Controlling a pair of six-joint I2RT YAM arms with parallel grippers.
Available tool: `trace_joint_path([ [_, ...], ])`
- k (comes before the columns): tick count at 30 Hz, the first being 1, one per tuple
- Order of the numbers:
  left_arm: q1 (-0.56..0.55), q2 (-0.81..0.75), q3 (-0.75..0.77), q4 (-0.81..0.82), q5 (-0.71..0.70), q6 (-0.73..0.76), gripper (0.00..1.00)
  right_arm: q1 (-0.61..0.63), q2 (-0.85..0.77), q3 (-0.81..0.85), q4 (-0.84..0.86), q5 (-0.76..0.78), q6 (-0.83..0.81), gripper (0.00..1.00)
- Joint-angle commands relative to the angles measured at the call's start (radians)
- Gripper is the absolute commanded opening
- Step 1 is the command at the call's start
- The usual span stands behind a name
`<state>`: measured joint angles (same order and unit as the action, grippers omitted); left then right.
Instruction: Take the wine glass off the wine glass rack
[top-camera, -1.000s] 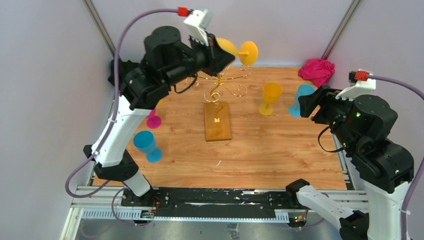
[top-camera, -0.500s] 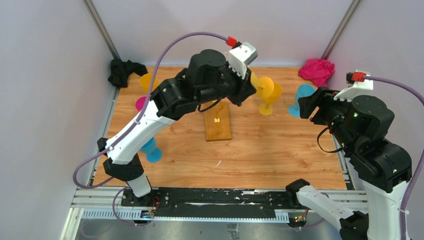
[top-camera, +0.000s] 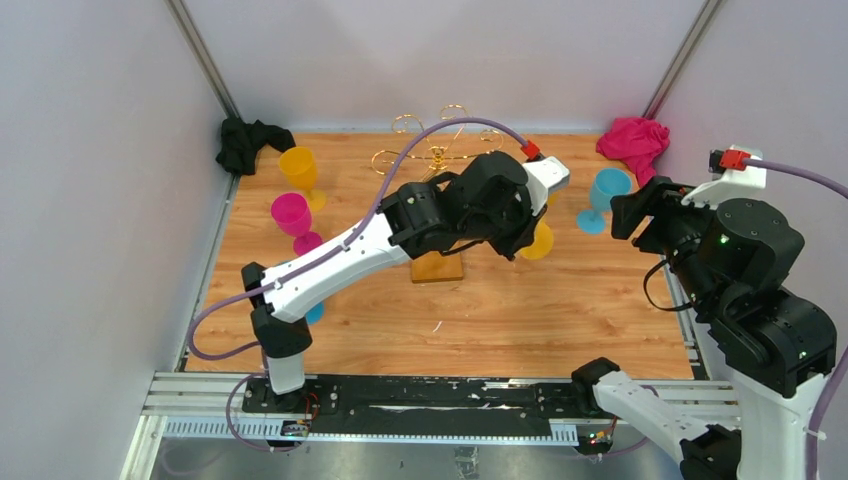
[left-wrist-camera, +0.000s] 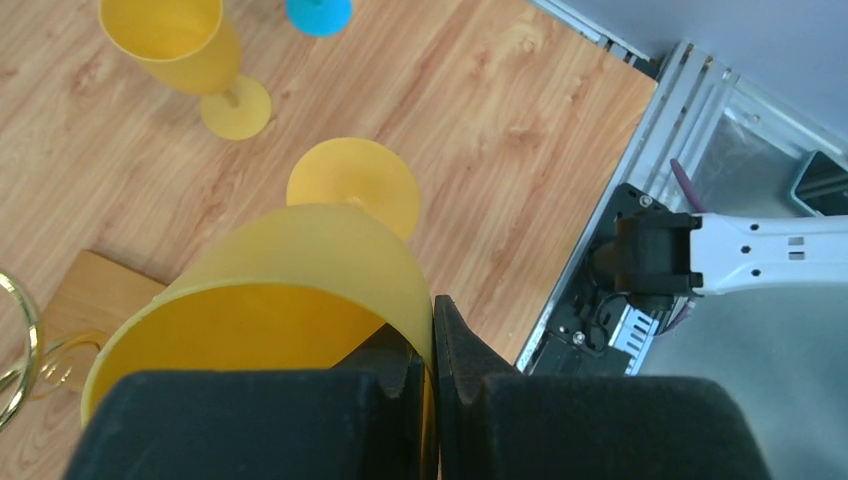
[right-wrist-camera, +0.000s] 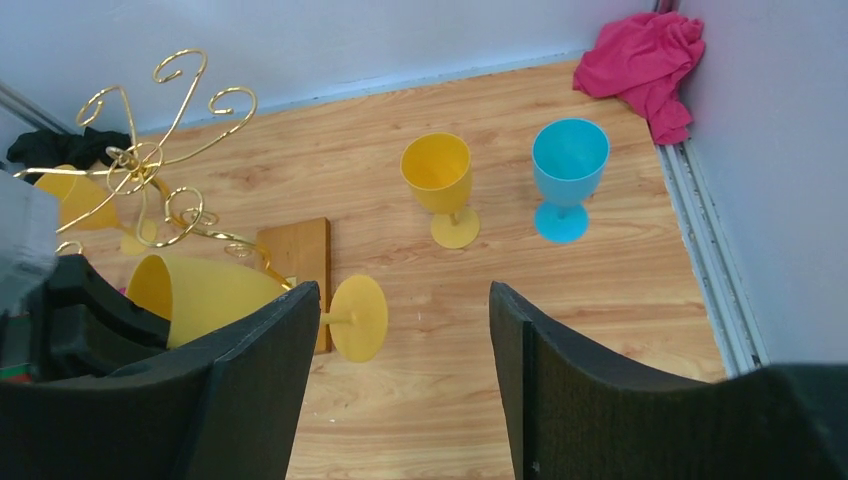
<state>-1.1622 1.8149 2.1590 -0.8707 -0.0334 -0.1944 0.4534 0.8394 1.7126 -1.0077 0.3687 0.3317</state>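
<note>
The wine glass rack (top-camera: 437, 155) is a gold wire stand on a wooden base (top-camera: 440, 268); its scrolled arms carry no glass. It also shows in the right wrist view (right-wrist-camera: 160, 150). My left gripper (left-wrist-camera: 432, 380) is shut on the rim of a yellow wine glass (left-wrist-camera: 300, 290), held tilted on its side well above the table, right of the rack base. The glass's foot shows in the top view (top-camera: 540, 243) and in the right wrist view (right-wrist-camera: 358, 318). My right gripper (right-wrist-camera: 400, 380) is open and empty, at the right side (top-camera: 640, 215).
A yellow glass (right-wrist-camera: 440, 180) and a blue glass (right-wrist-camera: 568, 170) stand behind the held glass. A pink glass (top-camera: 292, 215) and a yellow glass (top-camera: 300, 170) stand at the left. A pink cloth (top-camera: 635, 140) and a black cloth (top-camera: 248, 143) lie in the back corners.
My left arm swung the yellow glass from up beside the rack's top, to the right and down, to well above the table right of the rack base. The right arm barely moved.
</note>
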Motion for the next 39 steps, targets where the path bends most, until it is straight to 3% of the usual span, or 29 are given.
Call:
trace_joint_path([
  [1, -0.004, 0.061, -0.005, -0.020, 0.050, -0.002, 0.00, -0.010, -0.017, 0.037, -0.033, 0.085, -0.022, 0.68],
  [7, -0.004, 0.121, -0.010, -0.021, 0.090, -0.008, 0.00, -0.010, -0.047, 0.058, -0.036, 0.125, -0.026, 0.66],
  [18, -0.004, 0.260, 0.039, -0.095, 0.010, 0.009, 0.00, -0.009, -0.079, 0.114, -0.084, 0.216, -0.076, 0.64],
  [31, 0.000, 0.459, 0.180, -0.171, -0.066, 0.049, 0.00, -0.009, -0.102, 0.074, -0.089, 0.232, -0.076, 0.65],
  [39, 0.052, 0.544, 0.267, -0.168, -0.044, 0.037, 0.00, -0.009, -0.106, 0.049, -0.081, 0.238, -0.069, 0.65],
])
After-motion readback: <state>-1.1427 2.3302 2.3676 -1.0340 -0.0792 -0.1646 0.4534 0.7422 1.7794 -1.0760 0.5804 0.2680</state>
